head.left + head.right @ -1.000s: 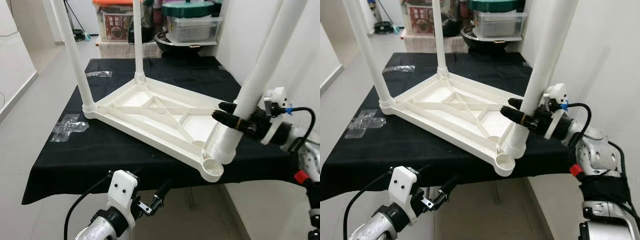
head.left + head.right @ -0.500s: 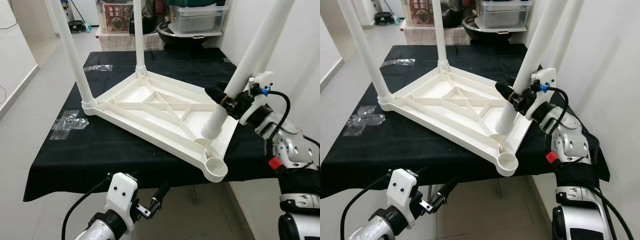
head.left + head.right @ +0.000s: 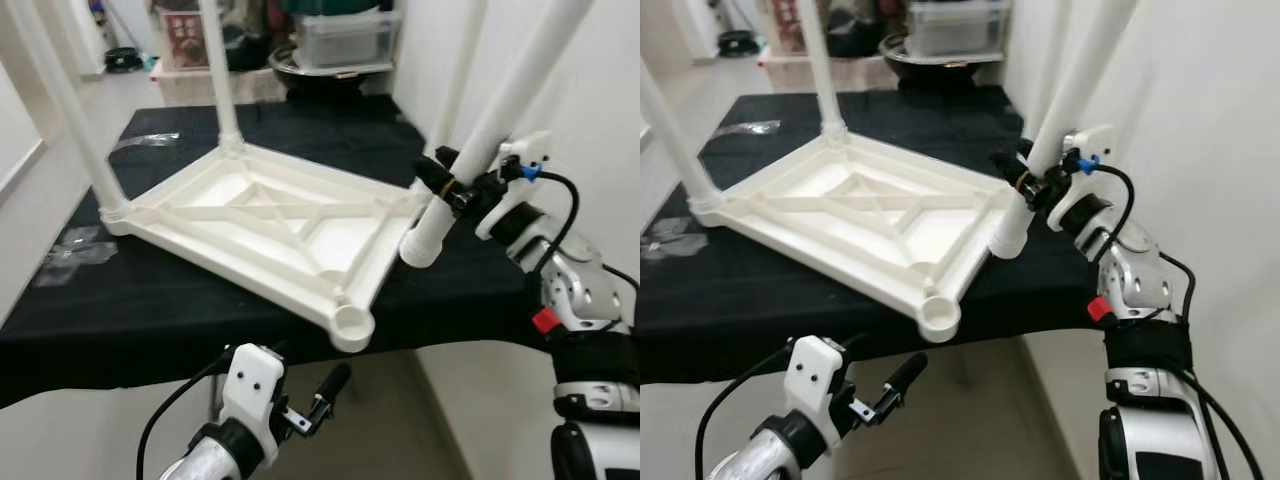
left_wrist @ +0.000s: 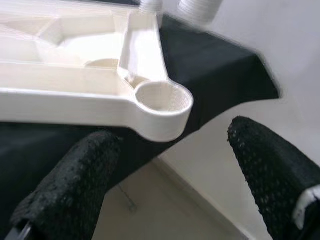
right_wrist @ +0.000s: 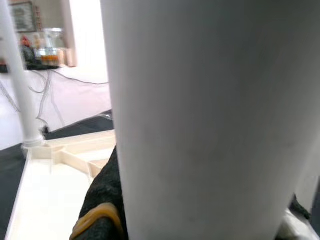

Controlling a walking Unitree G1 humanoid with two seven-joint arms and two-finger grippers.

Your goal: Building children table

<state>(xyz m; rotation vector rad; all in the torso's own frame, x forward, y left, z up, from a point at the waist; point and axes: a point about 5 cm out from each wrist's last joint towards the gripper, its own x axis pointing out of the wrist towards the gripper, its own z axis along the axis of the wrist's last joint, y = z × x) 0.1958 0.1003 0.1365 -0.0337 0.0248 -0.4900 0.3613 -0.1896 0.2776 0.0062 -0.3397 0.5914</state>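
Note:
A white tabletop [image 3: 250,215] lies upside down on a table draped in black cloth [image 3: 150,300]. Three white legs stand in its far left [image 3: 75,140], back [image 3: 222,90] and far right [image 3: 455,80] corners. The near corner socket [image 3: 352,322] is an empty round cup, also seen from the left wrist as the socket [image 4: 162,97]. My right gripper [image 3: 450,185] is shut on a fourth white leg [image 3: 500,115], tilted, its threaded end [image 3: 420,245] hanging just off the tabletop's right edge. My left gripper [image 3: 325,395] is open, low in front of the table below the empty socket.
Clear plastic wrappers [image 3: 65,250] lie on the cloth at the left. Storage boxes and a dark pot [image 3: 340,40] stand behind the table. A white wall [image 3: 600,90] runs close along the right side. Bare floor lies in front of the table.
My right gripper has carried the leg's lower end from beside the near corner socket out past the tabletop's right edge. The head view has shifted too; the left gripper stays low.

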